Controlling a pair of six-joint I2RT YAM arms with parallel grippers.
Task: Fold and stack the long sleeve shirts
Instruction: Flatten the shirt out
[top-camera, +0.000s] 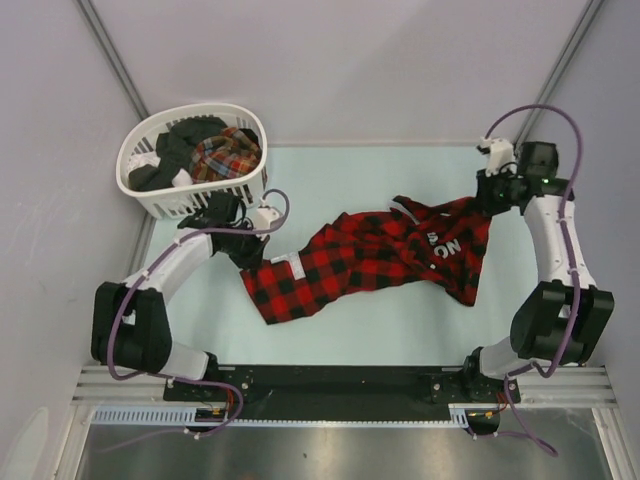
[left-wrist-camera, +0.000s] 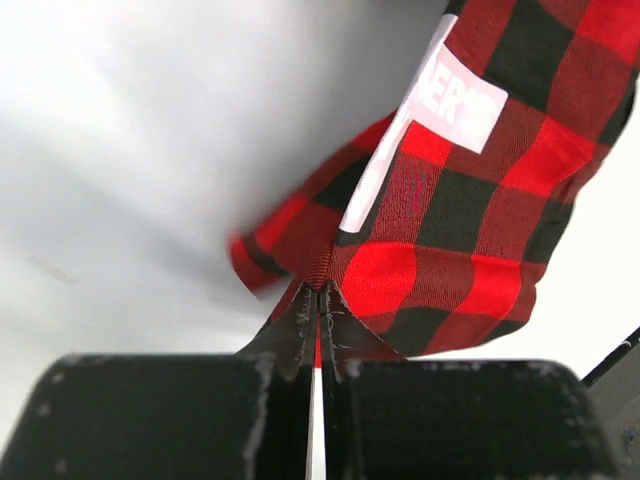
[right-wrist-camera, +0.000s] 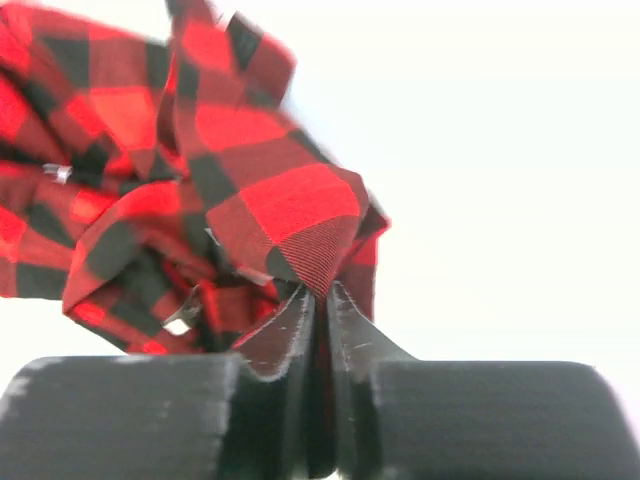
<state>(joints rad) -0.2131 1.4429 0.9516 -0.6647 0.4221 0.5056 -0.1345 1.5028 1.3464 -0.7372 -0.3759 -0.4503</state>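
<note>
One checked shirt (top-camera: 370, 255), edges pinched by left tool (left-wrist-camera: 318, 300), right tool (right-wrist-camera: 320, 295)

I find the red-and-black shirt (top-camera: 370, 250) strung across the middle of the counter (top-camera: 380, 325), from the left fingers (left-wrist-camera: 290, 335) to the right fingers (right-wrist-camera: 290, 335), both pinched tight on its cloth. It bars any straight pass from near to far through the centre. Near of it, a bare strip of counter runs left to right in front of the arm bases. Far of it, the counter lies open from the basket (top-camera: 150, 195) across to the right wall. The basket, heaped with clothes, blocks the far left corner and sits just beside the left arm (top-camera: 175, 265). The right arm (top-camera: 548, 235) stands close along the right wall, leaving little room between.
</note>
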